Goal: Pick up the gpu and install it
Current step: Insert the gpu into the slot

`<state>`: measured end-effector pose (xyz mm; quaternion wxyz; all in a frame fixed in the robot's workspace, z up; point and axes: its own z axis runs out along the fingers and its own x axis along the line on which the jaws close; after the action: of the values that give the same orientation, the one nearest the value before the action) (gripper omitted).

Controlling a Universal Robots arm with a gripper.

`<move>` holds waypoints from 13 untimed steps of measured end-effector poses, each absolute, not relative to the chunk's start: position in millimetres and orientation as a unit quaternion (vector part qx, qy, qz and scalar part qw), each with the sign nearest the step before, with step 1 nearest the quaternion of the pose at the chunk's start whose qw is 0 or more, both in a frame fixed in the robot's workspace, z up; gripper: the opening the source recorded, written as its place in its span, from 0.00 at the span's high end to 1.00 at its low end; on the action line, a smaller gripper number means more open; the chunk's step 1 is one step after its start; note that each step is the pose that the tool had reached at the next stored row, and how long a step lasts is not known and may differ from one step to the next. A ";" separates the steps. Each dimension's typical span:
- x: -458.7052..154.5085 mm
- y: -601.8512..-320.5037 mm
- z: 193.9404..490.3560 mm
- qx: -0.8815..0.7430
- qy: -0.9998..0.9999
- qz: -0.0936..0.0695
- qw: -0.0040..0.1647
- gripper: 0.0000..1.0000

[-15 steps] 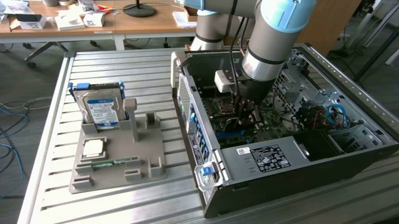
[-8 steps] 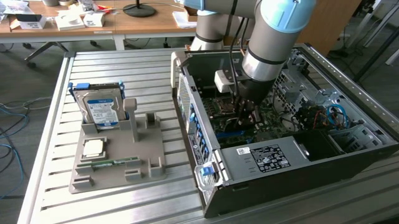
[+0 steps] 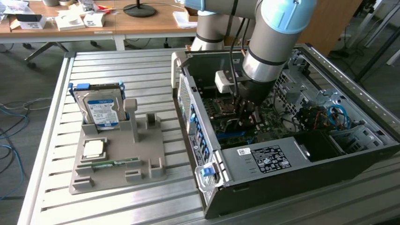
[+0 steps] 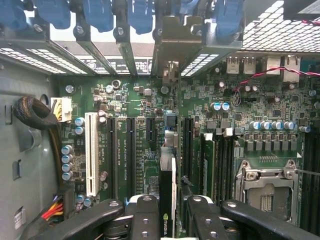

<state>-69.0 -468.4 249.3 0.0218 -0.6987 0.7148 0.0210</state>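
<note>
Inside the open computer case (image 3: 312,154), the exterior view shows the gripper (image 3: 247,115) lowered over the motherboard (image 3: 234,124). Seen from the wrist, its fingers (image 4: 145,217) pinch the gpu (image 4: 167,200) edge-on, standing upright above a motherboard slot (image 4: 170,150).

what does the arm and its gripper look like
The arm is a thick silver-grey tube with light blue joint caps and a black band, a dark cable running down beside it. The gripper has two black fingers dotted with round screw holes.
</note>
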 end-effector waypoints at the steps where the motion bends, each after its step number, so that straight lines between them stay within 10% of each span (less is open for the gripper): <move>1: -69.0 -468.4 249.2 -0.698 0.716 0.021 0.022 0.74; 13: -69.1 -468.4 248.6 -0.694 0.719 0.021 0.022 0.74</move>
<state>-69.1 -468.4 248.6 0.0220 -0.6940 0.7193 0.0209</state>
